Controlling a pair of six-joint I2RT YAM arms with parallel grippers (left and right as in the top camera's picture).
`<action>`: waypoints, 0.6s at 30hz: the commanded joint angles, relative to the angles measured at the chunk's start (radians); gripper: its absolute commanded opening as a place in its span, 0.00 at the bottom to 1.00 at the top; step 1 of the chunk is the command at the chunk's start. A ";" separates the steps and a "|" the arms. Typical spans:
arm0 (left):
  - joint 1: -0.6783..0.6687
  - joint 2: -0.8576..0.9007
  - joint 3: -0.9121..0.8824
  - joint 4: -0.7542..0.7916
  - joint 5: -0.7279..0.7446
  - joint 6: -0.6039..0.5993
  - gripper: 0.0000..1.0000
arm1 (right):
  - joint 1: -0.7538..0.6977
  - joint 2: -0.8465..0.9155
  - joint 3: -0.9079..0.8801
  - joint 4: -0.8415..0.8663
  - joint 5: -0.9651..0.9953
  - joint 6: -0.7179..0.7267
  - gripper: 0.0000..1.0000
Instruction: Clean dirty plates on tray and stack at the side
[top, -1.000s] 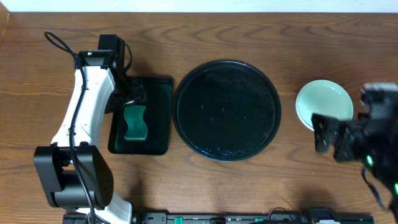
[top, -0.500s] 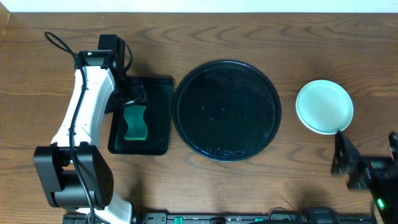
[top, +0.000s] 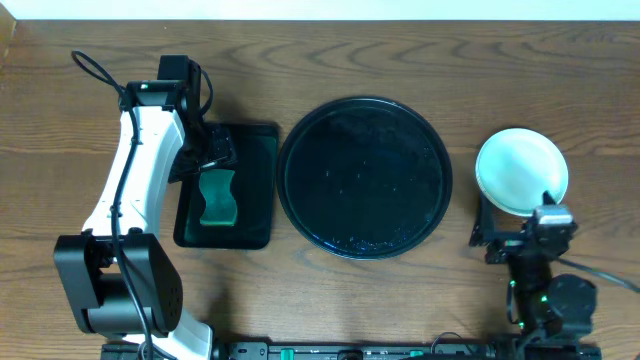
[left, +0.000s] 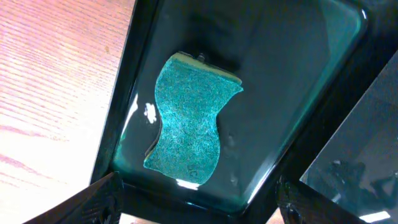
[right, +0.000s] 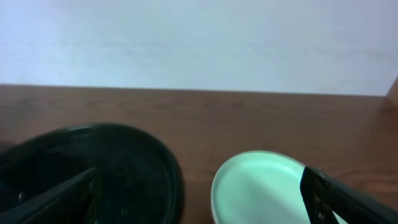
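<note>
- Right pincer (right: 199, 202) spread wide, well above the table (top: 560, 80).
- Pale mint-green plate (top: 515, 165) rests on the table just ahead of it; round black tray (top: 364, 177) lies ahead to its left, apart from the plate.
- Left pincer (left: 199, 196) spread above a green sponge (left: 189, 127) in a rectangular tray (left: 298, 93).

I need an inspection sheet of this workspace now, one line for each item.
Surface: brown wood table, no spill seen.
Job's things: round black tray holds no plate; pale green plate lies on the table right of it; stack count cannot be told.
Clutter: green sponge in rectangular tray.
Grippers: left gripper open over the rectangular tray; right gripper open beside the plate.
Cables: black cable loops at far left.
Surroundings: pale wall.
</note>
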 joint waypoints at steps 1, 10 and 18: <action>0.003 0.006 0.010 -0.003 -0.001 -0.009 0.79 | -0.009 -0.073 -0.090 0.053 -0.032 -0.011 0.99; 0.003 0.006 0.010 -0.003 -0.001 -0.009 0.79 | -0.008 -0.149 -0.196 0.085 -0.035 -0.011 0.99; 0.003 0.006 0.010 -0.003 -0.001 -0.009 0.79 | -0.008 -0.151 -0.196 0.086 -0.035 -0.011 0.99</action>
